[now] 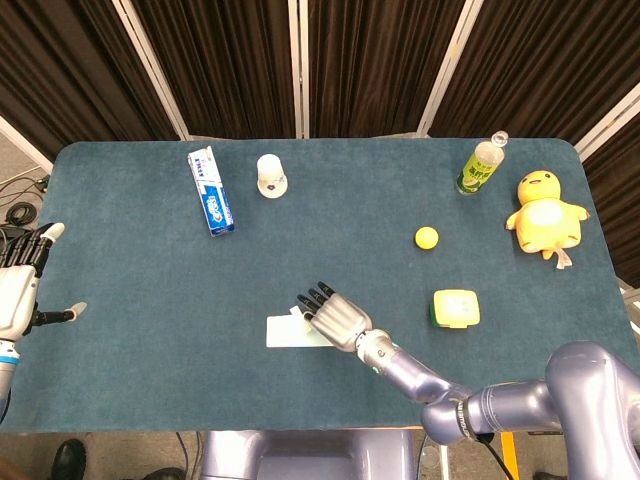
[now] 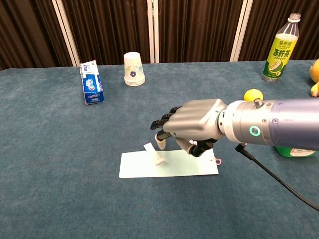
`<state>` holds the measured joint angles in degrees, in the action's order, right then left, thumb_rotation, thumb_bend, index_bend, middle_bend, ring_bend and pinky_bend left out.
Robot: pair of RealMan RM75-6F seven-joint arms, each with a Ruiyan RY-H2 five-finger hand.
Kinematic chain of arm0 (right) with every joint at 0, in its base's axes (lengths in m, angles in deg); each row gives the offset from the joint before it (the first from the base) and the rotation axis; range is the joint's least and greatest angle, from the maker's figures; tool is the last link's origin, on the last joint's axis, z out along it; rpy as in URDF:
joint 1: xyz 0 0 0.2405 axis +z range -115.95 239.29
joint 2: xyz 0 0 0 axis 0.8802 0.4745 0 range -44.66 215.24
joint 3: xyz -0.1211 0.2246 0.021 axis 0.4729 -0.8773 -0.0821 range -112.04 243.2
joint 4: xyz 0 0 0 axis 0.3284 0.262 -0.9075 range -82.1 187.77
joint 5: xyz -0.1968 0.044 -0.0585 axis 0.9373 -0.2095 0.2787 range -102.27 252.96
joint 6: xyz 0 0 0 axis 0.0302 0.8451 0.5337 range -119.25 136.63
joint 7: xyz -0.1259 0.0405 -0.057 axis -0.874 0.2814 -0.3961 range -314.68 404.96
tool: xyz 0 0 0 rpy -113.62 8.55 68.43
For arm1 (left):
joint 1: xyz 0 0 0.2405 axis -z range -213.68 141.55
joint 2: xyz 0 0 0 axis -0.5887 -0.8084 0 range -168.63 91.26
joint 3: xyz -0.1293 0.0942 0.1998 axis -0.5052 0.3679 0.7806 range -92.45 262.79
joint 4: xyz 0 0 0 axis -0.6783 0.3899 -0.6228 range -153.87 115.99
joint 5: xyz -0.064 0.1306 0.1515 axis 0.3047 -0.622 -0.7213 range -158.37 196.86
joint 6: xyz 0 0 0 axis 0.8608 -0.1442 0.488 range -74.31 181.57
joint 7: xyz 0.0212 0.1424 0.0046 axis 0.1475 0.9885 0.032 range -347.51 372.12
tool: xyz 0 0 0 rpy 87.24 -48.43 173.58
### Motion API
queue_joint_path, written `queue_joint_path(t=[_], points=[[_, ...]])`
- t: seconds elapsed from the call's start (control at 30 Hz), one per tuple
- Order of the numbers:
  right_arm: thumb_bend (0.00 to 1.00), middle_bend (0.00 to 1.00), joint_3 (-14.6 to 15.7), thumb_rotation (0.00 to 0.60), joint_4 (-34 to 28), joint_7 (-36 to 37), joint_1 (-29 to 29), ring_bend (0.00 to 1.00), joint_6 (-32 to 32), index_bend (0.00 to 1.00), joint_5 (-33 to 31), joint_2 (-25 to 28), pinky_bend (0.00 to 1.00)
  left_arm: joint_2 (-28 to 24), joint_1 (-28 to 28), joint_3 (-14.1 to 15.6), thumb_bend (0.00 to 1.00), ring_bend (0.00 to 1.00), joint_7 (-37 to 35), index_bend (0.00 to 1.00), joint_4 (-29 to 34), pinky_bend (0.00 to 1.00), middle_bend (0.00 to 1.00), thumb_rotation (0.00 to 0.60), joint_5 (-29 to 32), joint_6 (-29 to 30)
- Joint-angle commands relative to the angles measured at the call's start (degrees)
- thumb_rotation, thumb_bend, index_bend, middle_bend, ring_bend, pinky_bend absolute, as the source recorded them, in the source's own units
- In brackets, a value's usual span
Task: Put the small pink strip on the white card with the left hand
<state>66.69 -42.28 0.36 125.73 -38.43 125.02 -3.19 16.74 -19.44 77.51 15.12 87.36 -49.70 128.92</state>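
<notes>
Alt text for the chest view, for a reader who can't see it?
A small pink strip lies on a white card on the blue table, with the robot's right hand hovering empty just above. A toothpaste box, paper cup and bottle stand behind.

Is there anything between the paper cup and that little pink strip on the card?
No: in the chest view only bare blue table separates the paper cup from the pink strip.

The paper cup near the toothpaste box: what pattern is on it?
The paper cup is white with a small dark floral print, clearest in the chest view.
</notes>
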Motion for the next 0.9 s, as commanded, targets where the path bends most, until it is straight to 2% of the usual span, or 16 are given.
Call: queue_joint_path(t=[0.03, 0.33, 0.9], points=[[0.89, 0.00, 0.3, 0.600, 0.3, -0.2, 0.0, 0.00, 0.1, 0.28, 0.1, -0.4, 0.00, 0.0, 0.0, -0.1, 0.00, 0.00, 0.0, 0.00, 0.0, 0.00, 0.00, 0.600, 0.0, -0.1], [0.89, 0.00, 1.5, 0.600, 1.1, -0.6, -0.2, 0.00, 0.2, 0.28, 0.6, -2.2, 0.00, 0.0, 0.0, -0.5, 0.00, 0.00, 0.0, 0.00, -0.3, 0.00, 0.00, 0.600, 0.7, -0.6], [0.89, 0.00, 1.7, 0.600, 2.5, -0.5, 0.0, 0.00, 0.5, 0.28, 1.9, -3.6, 0.00, 0.4, 0.0, -0.9, 0.00, 0.00, 0.9, 0.00, -0.3, 0.00, 0.00, 0.600, 0.8, -1.1]])
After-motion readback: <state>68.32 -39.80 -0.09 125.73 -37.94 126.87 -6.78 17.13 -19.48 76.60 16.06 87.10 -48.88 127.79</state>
